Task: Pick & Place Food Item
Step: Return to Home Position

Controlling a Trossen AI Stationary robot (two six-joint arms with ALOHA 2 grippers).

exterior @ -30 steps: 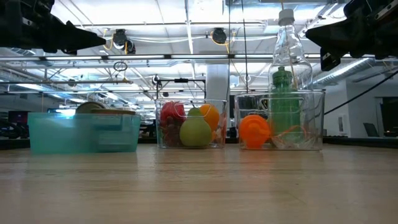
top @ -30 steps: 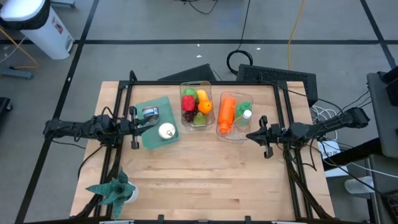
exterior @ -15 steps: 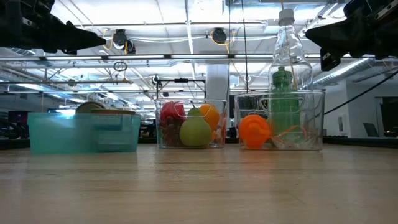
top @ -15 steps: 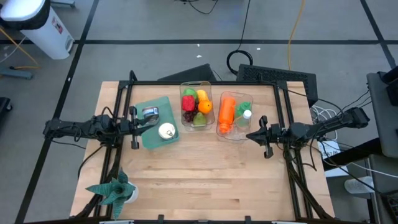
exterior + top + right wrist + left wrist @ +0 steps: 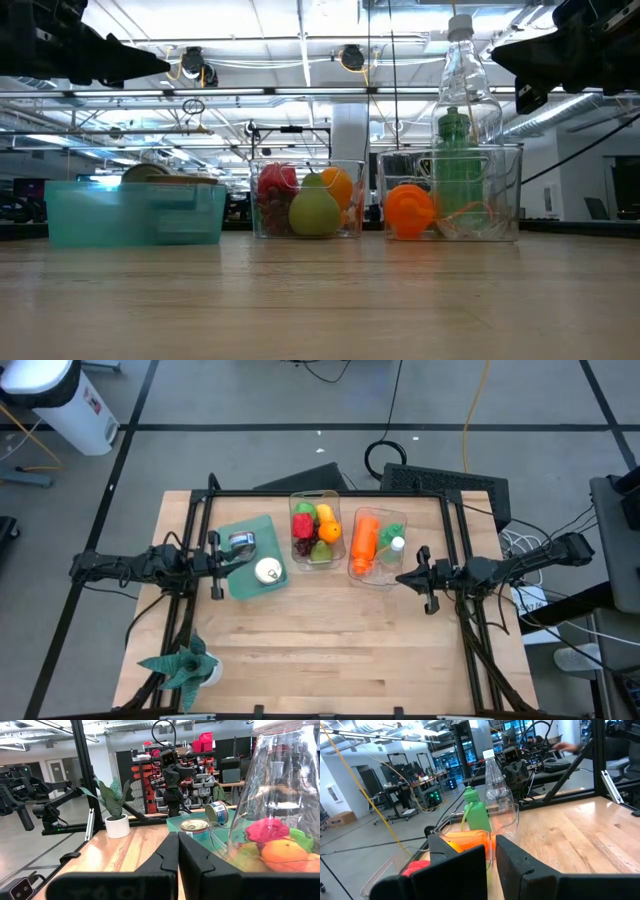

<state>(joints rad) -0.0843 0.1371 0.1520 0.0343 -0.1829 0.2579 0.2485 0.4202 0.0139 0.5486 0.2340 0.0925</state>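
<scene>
Both arms hang raised above the surface. Judging by how things lie, the placing is done and both arms are already at rest. The left gripper hovers over the edge of the green bin on its own side. Its fingers are drawn almost together, with only a thin slit between them and nothing held. The right gripper sits just beside the clear container of bottles, its fingers pressed together and empty.

Both cans lie inside the green bin. The green tuna can stands upright. The blue tuna can leans tilted beside it and does not rest squarely on top, so the two do not form a proper stack.

The hazards are modest but real. If the left arm dips, its fingers could catch the bin's rim and drag the bin. That jolt could roll the leaning blue can further out of place. On the other side, a sideways swing of the right arm could clip the tall clear bottle, which stands high in its container and looks easy to topple. Keeping both arms still seems the safer path.
</scene>
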